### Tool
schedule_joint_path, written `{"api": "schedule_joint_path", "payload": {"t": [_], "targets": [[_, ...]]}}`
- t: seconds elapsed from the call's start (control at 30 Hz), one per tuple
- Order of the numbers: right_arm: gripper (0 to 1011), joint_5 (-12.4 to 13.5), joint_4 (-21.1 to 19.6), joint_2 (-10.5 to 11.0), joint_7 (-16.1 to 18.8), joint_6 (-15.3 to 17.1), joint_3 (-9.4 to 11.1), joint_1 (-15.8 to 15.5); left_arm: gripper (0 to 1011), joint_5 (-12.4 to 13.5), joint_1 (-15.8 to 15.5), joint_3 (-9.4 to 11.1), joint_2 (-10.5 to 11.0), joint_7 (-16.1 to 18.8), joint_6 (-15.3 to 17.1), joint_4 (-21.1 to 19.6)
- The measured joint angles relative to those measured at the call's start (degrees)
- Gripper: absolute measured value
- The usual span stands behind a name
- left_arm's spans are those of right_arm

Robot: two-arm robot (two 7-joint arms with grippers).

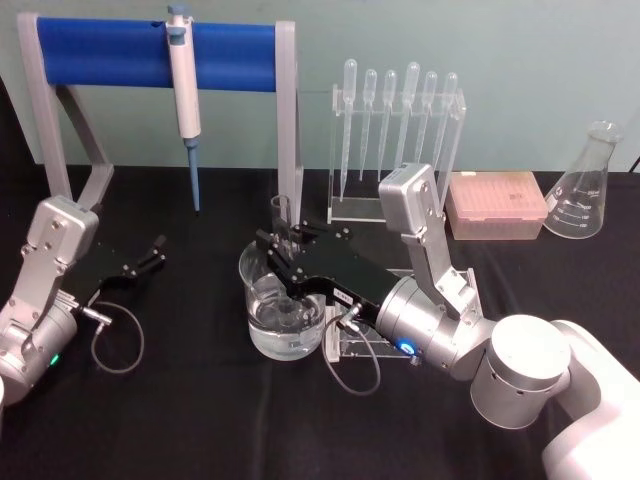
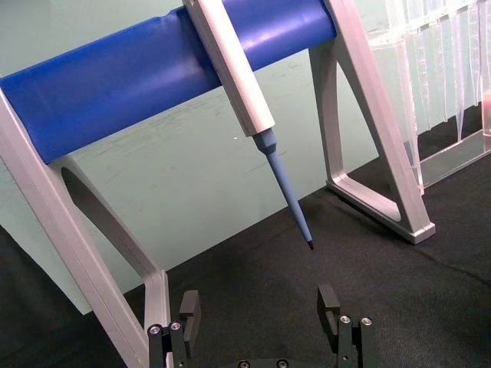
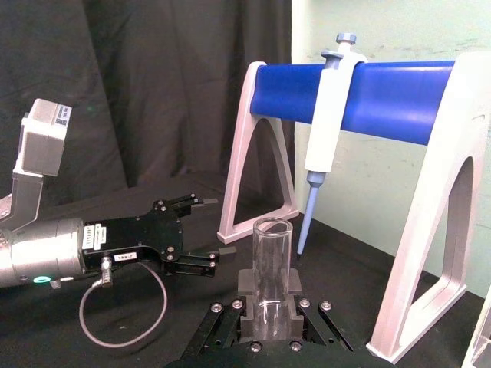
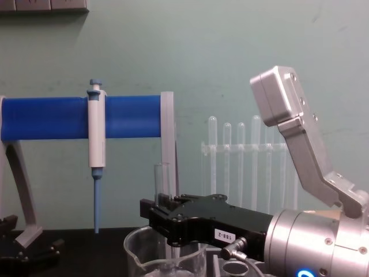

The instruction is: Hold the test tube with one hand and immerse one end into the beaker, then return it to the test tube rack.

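Observation:
The test tube (image 1: 283, 212) is a clear glass tube, held upright by my right gripper (image 1: 280, 248), which is shut on its middle. The pads (image 3: 247, 282) press on both sides of the test tube (image 3: 271, 264). It stands over the wide glass beaker (image 1: 262, 318), which holds clear liquid. In the chest view the test tube (image 4: 161, 180) passes down through my right gripper (image 4: 157, 214) into the beaker (image 4: 138, 254); its lower end is below the rim, and contact with the liquid is unclear. My left gripper (image 1: 152, 254) rests open at the left, also my left gripper (image 2: 258, 307).
A grey stand with a blue bar (image 1: 150, 55) holds a white-and-blue pipettor (image 1: 184, 90) at the back left. A clear rack of pipettes (image 1: 395, 140), a pink tip box (image 1: 497, 205) and a conical flask (image 1: 588, 185) stand at the back right.

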Motion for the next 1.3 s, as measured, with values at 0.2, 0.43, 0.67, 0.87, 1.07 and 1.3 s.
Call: {"api": "schedule_joint_path", "payload": {"t": [0.2,0.43,0.67,0.87,1.07,1.3], "targets": [[227,0.0,0.0,0.0,0.0,0.0,0.0,0.0,1000,0.0,0.0,0.0,0.0,0.0,0.0,0.0],[227,0.0,0.0,0.0,0.0,0.0,0.0,0.0,1000,0.0,0.0,0.0,0.0,0.0,0.0,0.0],[226,0.0,0.0,0.0,0.0,0.0,0.0,0.0,1000,0.0,0.0,0.0,0.0,0.0,0.0,0.0],[226,0.0,0.0,0.0,0.0,0.0,0.0,0.0,1000,0.0,0.0,0.0,0.0,0.0,0.0,0.0],[226,0.0,0.0,0.0,0.0,0.0,0.0,0.0,1000,0.0,0.0,0.0,0.0,0.0,0.0,0.0],[226,0.0,0.0,0.0,0.0,0.0,0.0,0.0,1000,0.0,0.0,0.0,0.0,0.0,0.0,0.0]]}}
